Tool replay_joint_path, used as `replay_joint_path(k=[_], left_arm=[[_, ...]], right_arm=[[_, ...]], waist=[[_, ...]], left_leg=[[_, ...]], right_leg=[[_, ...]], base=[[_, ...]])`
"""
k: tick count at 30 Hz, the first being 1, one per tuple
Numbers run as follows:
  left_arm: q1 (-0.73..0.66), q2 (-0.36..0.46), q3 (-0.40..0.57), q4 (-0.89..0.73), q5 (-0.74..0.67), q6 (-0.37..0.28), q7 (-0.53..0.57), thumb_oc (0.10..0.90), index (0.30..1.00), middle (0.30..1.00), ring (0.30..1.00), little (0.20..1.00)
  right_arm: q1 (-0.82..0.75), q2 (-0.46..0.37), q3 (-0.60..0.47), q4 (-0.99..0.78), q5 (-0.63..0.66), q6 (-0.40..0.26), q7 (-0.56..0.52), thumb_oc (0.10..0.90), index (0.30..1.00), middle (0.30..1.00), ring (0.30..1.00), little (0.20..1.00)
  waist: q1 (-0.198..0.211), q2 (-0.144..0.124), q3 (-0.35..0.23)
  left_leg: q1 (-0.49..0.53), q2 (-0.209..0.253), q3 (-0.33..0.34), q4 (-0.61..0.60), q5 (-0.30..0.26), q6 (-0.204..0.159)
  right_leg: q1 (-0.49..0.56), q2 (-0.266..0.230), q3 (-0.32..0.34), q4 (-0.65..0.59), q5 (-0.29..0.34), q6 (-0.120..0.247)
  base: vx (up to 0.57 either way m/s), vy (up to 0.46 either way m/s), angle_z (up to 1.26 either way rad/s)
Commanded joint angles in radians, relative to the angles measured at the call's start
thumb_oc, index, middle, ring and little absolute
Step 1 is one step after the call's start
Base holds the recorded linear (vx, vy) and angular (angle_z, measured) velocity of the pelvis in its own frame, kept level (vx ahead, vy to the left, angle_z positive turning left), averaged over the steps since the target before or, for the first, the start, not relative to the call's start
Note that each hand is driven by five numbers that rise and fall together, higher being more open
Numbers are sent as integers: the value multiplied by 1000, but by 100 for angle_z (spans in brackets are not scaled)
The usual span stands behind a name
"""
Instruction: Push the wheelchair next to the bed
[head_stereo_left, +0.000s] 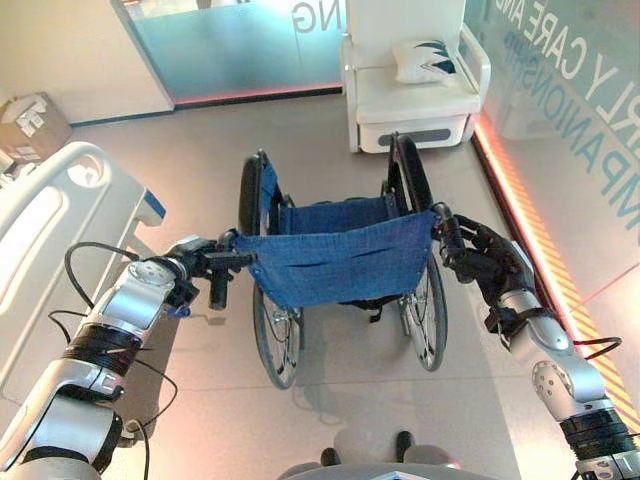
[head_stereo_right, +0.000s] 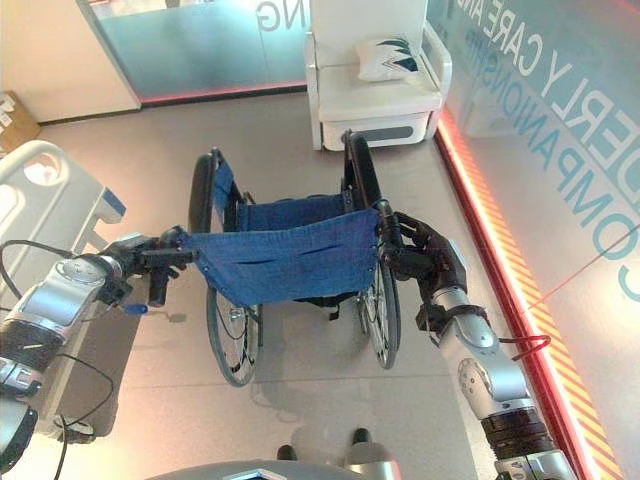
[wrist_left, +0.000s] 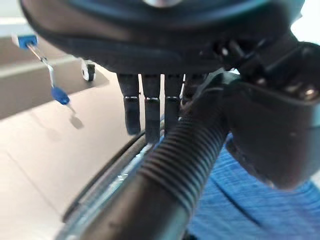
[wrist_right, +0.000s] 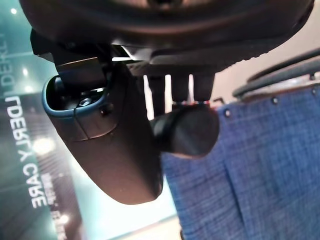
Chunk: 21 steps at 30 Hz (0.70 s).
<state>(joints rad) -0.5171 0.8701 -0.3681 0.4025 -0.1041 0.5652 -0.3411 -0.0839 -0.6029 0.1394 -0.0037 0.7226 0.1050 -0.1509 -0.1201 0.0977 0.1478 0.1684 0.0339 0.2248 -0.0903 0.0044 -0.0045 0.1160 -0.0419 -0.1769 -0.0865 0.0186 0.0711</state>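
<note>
The wheelchair (head_stereo_left: 340, 260) stands on the floor (head_stereo_left: 200, 130) with its blue cloth back (head_stereo_left: 340, 255) toward the camera and its seat facing away, toward a white armchair (head_stereo_left: 410, 85) by the far wall. Its big wheels (head_stereo_left: 275, 340) rest on the floor on either side of the blue sling. The left robot hand (head_stereo_left: 205, 265) is at the left push handle (head_stereo_left: 235, 260); in the left wrist view its fingers (wrist_left: 150, 107) hang straight down beside the ribbed black grip (wrist_left: 175, 160), so it is not yet gripping that handle. The right robot hand (head_stereo_left: 480, 262) is wrapped round the right push handle (head_stereo_left: 443, 232), and the right wrist view shows the thumb and fingers closed about the grip's round end (wrist_right: 192, 132), beside the blue cloth. The bed (head_stereo_left: 50, 230) lies just to the left of the wheelchair, its white end board nearest the left arm. A cushion (head_stereo_left: 425, 60) lies on the armchair's seat, and a cardboard box (head_stereo_left: 30, 125) sits on the floor beyond the bed.
</note>
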Motion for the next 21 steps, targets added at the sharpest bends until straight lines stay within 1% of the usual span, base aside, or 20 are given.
replay_joint_path(k=[1, 8, 14, 16, 17, 18, 21], left_arm=[[-56, 1, -81, -24, -13, -29, -137, 400, 300, 300, 300, 300], [-47, -26, -74, -42, -95, -22, -116, 400, 300, 300, 300, 300], [-34, -65, -66, -49, -159, -28, -49, 400, 300, 300, 300, 300], [-28, -90, -53, -38, -239, -52, 8, 400, 300, 300, 300, 300], [-27, -94, -50, -37, -257, -57, 19, 400, 300, 300, 300, 300], [-22, -118, -34, -32, -328, -70, 58, 400, 300, 300, 300, 300], [-16, -150, -12, -33, -436, -99, 117, 400, 300, 300, 300, 300]], right_arm=[[-141, -18, 116, -178, 30, -91, 118, 400, 300, 300, 300, 300], [-141, -7, 115, -174, 18, -101, 110, 400, 300, 300, 300, 300], [-138, 0, 116, -166, 10, -107, 118, 400, 300, 300, 300, 300], [-142, 4, 119, -158, 4, -107, 119, 400, 300, 300, 300, 300], [-142, 5, 119, -157, 3, -108, 120, 400, 300, 300, 300, 300], [-145, 10, 121, -147, -5, -110, 126, 400, 300, 300, 300, 300], [-148, 16, 126, -137, -18, -117, 132, 400, 300, 300, 300, 300]], waist=[[5, -38, -38], [10, -43, -36], [10, -50, -38], [11, -55, -38], [12, -55, -38], [14, -57, -39], [16, -61, -40]], left_leg=[[-54, -56, 37, 31, -32, 5], [-52, -57, 34, 31, -34, 8], [-54, -55, 36, 30, -34, 9], [-52, -54, 36, 27, -34, 9], [-52, -54, 36, 27, -34, 9], [-51, -54, 35, 26, -34, 9], [-51, -54, 36, 27, -35, 9]], right_leg=[[-37, -3, -2, 67, -42, 44], [-37, -4, -4, 71, -41, 46], [-41, -5, -2, 74, -42, 47], [-41, -6, -3, 75, -42, 47], [-41, -6, -3, 75, -42, 47], [-40, -6, -4, 76, -42, 47], [-40, -8, -6, 78, -43, 47]], base=[[0, 0, 0], [0, 0, 0], [0, 0, 0], [0, 0, 0], [0, 0, 0], [0, 0, 0], [0, 0, 0]])
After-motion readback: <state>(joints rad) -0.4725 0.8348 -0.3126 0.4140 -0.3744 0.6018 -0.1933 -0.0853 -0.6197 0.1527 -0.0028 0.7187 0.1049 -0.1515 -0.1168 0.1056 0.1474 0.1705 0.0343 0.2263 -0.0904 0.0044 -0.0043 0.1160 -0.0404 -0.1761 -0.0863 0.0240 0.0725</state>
